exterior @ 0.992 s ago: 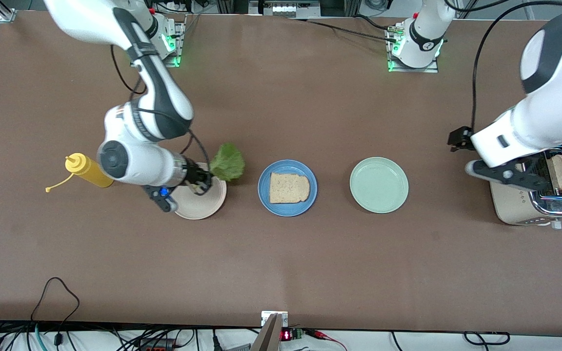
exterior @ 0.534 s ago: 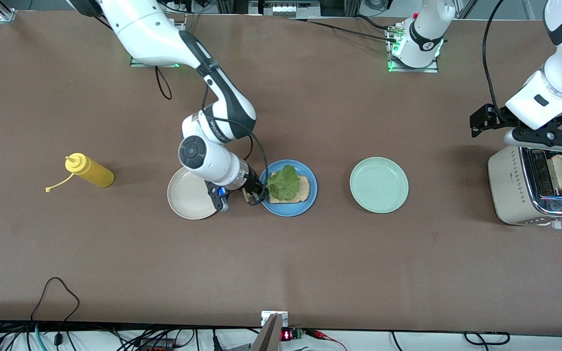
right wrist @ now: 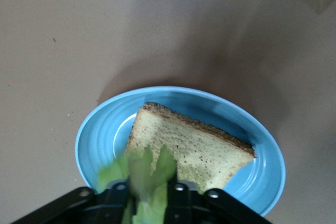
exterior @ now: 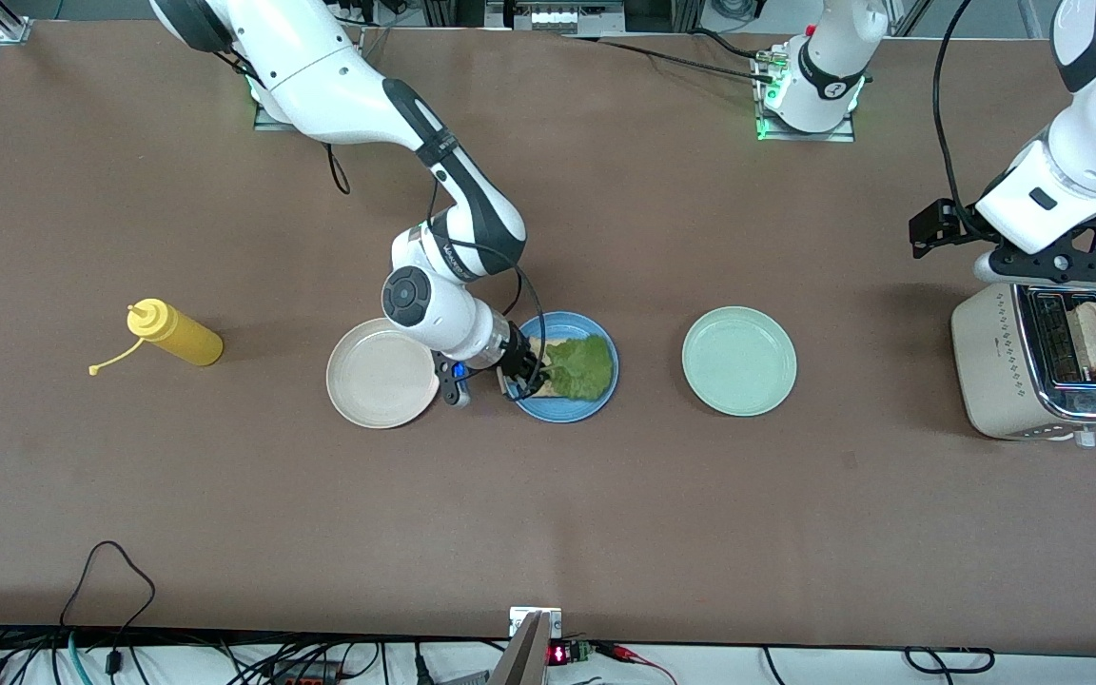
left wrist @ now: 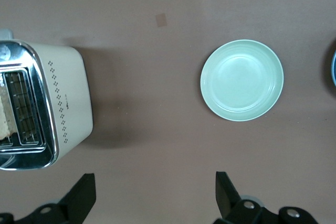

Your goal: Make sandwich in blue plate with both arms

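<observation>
one bread slice lies in the blue plate with the lettuce leaf over it; right pincer at the plate's rim, fingers opening to let go of the leaf's stem; left pincer wide open, empty, above the toaster; lettuce looks light, limp, tearable; best pinched at the stem.
</observation>
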